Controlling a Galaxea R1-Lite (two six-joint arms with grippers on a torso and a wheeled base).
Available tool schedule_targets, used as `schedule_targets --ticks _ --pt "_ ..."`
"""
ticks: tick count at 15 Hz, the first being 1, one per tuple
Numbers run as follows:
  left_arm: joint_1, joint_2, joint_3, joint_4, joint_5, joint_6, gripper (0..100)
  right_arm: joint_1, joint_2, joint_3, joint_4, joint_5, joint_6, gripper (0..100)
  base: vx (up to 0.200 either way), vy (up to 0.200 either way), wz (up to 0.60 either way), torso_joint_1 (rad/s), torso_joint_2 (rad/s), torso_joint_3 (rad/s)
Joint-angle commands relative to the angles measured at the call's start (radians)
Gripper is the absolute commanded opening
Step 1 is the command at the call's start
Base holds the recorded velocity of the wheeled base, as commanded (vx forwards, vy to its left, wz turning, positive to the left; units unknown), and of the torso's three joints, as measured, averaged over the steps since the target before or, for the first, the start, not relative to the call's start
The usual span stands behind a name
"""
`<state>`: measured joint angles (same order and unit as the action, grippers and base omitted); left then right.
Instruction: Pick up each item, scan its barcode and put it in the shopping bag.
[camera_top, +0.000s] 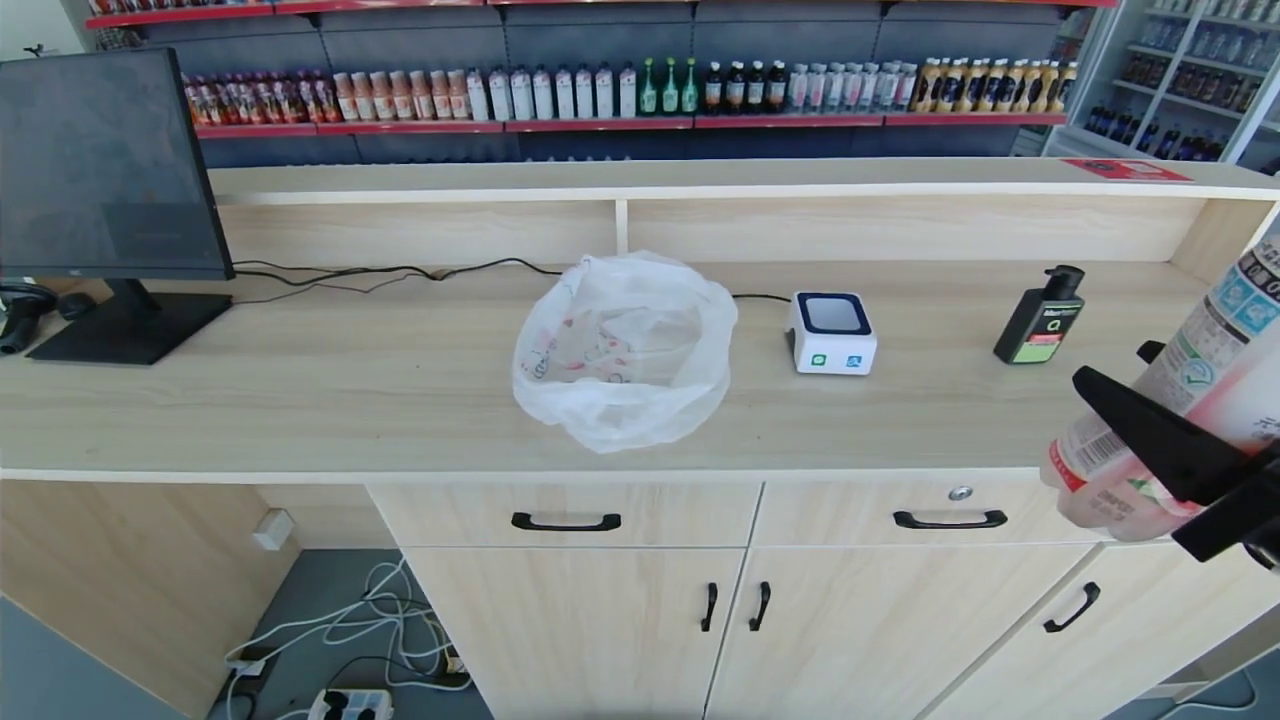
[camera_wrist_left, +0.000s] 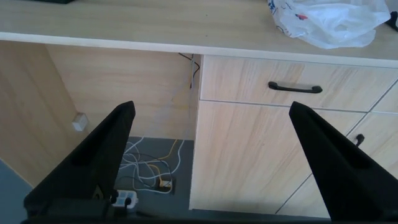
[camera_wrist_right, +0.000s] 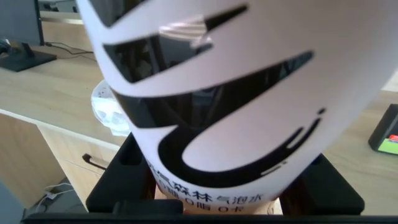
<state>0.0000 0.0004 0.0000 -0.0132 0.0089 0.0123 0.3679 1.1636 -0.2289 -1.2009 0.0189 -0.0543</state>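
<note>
At the far left of the counter (camera_top: 300, 390) stands a dark monitor (camera_top: 105, 165) on a flat black foot, with thin black cables (camera_top: 380, 272) trailing from behind it along the back of the counter. The left end effector (camera_wrist_left: 211, 107) hangs low in front of the cabinet doors, below the counter's edge and left of the bag. Its two black fingers are spread wide with nothing between them.

The shopping bag (camera_top: 625, 350), thin clear plastic with red print, sits near the middle of the counter with its mouth gaping upward. Just beside it to the right is a small white scanner (camera_top: 832, 332) with a dark window on top. Farther right, well apart from the scanner, a dark pump bottle (camera_top: 1040, 318) stands upright.

At the right end, the right end effector (camera_top: 1125, 372) is closed around a pale drink bottle (camera_top: 1200, 370). It holds the bottle tilted in the air over the counter's front corner. A barcode shows on the bottle's lower end, which faces toward the scanner.

Behind the counter, a red shelf (camera_top: 600, 125) carries a long row of bottled drinks.
</note>
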Motion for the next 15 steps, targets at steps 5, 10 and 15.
schedule_targets --ticks 5,10,15 --pt "0.0 0.0 0.0 -0.001 0.0 0.005 100 0.0 0.183 -0.156 -0.003 0.039 0.005 0 0.0 0.2 0.0 0.002 0.0 0.002" --pt "0.0 0.0 0.0 -0.001 0.0 0.005 100 0.013 0.582 -0.538 -0.025 0.07 0.108 0 0.0 0.04 0.0 0.0 0.0 0.0" --pt "0.0 0.0 0.0 -0.001 0.0 0.011 100 0.077 0.903 -0.929 -0.04 0.101 0.103 0 0.0 0.0 0.0 0.0 0.0 0.0"
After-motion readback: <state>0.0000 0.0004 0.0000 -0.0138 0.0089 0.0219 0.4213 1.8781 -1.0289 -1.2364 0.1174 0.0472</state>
